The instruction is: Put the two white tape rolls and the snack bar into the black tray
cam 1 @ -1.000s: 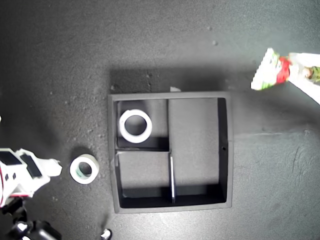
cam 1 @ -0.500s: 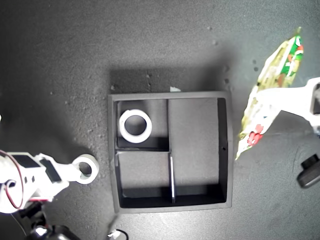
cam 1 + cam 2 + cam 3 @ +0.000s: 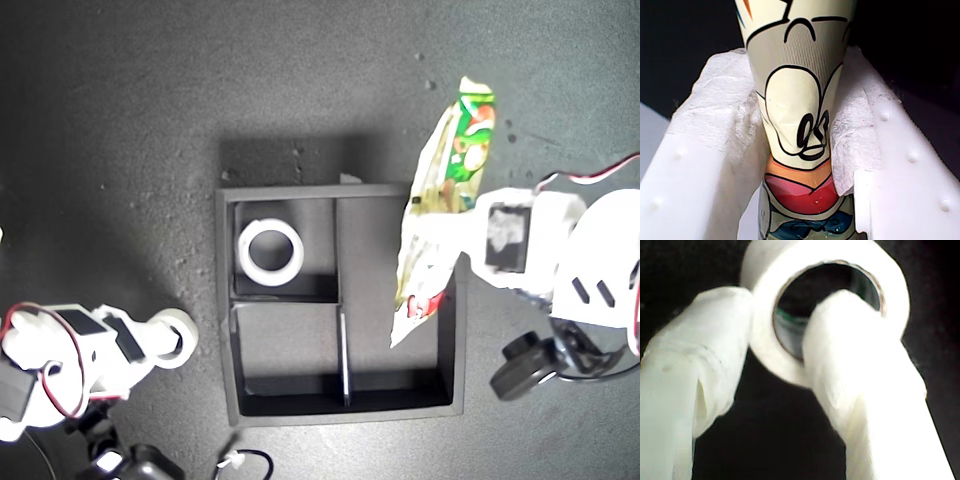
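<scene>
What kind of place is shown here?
Probably a tabletop robot test bench: a plain dark work surface, a black tray seen from above, and two small white arms with loose wires.

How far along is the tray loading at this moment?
Done: the plain tape roll sits in a small section of the black tray. In hand: my first gripper carries the snack bar over the long section; my second gripper pinches the green-rimmed roll. Left: placing both.

Snack bar tilted over black tray, plain roll inside, green-rimmed roll outside
</scene>
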Motion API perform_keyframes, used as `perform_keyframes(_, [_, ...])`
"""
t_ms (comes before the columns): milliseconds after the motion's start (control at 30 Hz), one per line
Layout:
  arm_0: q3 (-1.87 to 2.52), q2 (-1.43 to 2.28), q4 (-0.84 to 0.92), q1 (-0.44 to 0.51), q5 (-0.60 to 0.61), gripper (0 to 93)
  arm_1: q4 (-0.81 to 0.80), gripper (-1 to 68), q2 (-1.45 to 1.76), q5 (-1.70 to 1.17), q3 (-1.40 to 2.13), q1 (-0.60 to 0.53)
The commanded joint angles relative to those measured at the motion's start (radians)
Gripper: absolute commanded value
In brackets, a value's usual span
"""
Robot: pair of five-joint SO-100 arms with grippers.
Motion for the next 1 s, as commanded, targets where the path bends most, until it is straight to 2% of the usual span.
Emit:
perform_keyframes(0, [-0.002,0.003,-0.026,0.011,-0.009,8.3,0.006,-0.6,0.006,-0.012,-0.057,0.0])
perform_keyframes(267, [-0.011,-0.034,-0.046,0.037,-0.043,7.8,0.008,-0.5,0.006,-0.012,-0.055,-0.015])
perform_keyframes(600, [-0.038,-0.075,-0.046,0.037,-0.026,8.8,0.032,-0.5,0.005,-0.011,-0.041,-0.021])
perform_keyframes(800, [-0.087,-0.176,-0.048,0.035,-0.032,10.1,-0.014,-0.5,-0.003,-0.009,-0.021,-0.032])
perform_keyframes(967, [-0.081,-0.19,-0.067,0.026,-0.041,7.3,-0.023,-0.5,-0.041,-0.009,-0.052,-0.064])
